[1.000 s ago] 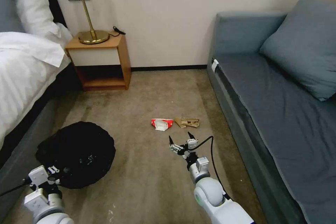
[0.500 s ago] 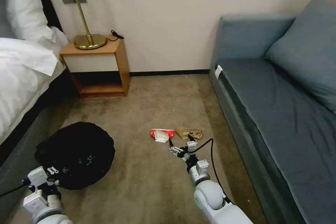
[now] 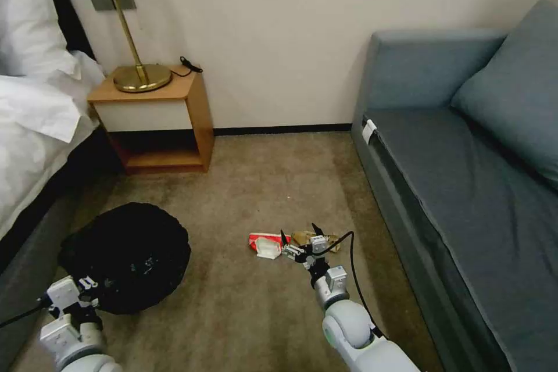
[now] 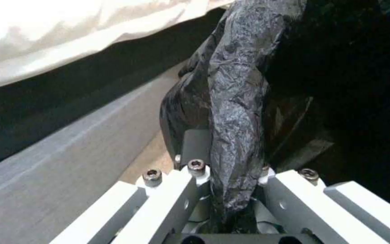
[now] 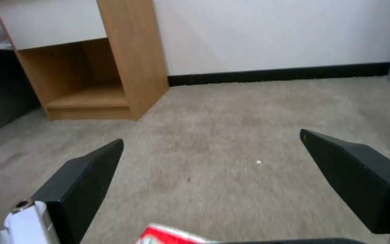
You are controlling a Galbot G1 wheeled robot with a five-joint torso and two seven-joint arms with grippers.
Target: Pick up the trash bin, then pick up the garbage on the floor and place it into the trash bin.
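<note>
As the flat red-and-white packet (image 3: 268,243) lies on the beige carpet (image 3: 250,308) with its long axis running across my view, it sits well below and slightly left of my right claw (image 3: 300,232), whose black fingers stand wide apart and hold nothing. The crumpled brown paper scrap (image 3: 302,238) lies well below that claw. My right arm is much the nearer one. Well apart to the left, my left claw (image 4: 224,189) is clamped on the black plastic liner of the round low black trash bin (image 3: 125,256).
</note>
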